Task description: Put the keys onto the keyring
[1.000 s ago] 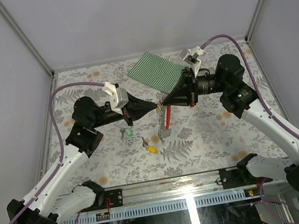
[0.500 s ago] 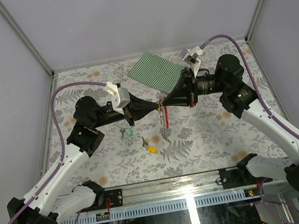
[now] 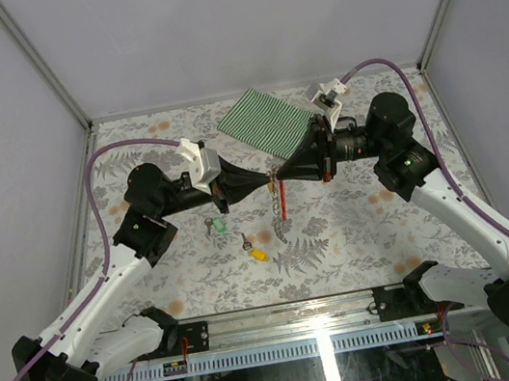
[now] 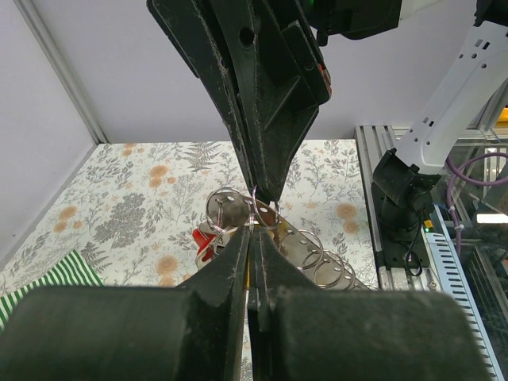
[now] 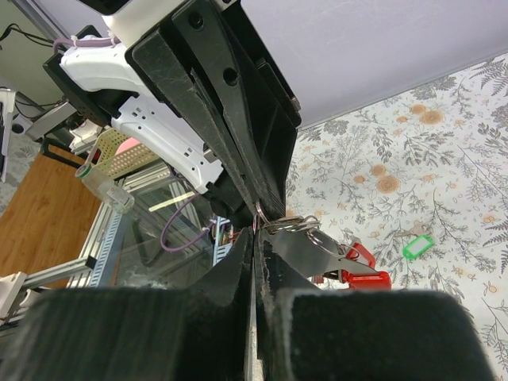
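Both grippers meet tip to tip above the table's middle. My right gripper (image 3: 279,178) is shut on the keyring's silver ring (image 5: 279,223). The red strap (image 3: 283,203) hangs below it, and the chain (image 3: 281,231) hangs in the air above the table. My left gripper (image 3: 268,184) is shut on a yellow key; only a yellow sliver (image 4: 250,268) shows between its fingers, right at the ring (image 4: 226,208). A green key (image 3: 216,224) and a second yellow key (image 3: 257,254) lie on the table below my left gripper. The green key also shows in the right wrist view (image 5: 416,246).
A green striped cloth (image 3: 267,120) lies at the back of the floral table (image 3: 358,222), behind the grippers. Grey walls close in the left, right and back. A metal rail (image 3: 314,312) runs along the near edge.
My left gripper has edged very slightly right. The red strap has swung slightly and so has the chain. My right arm has barely moved.
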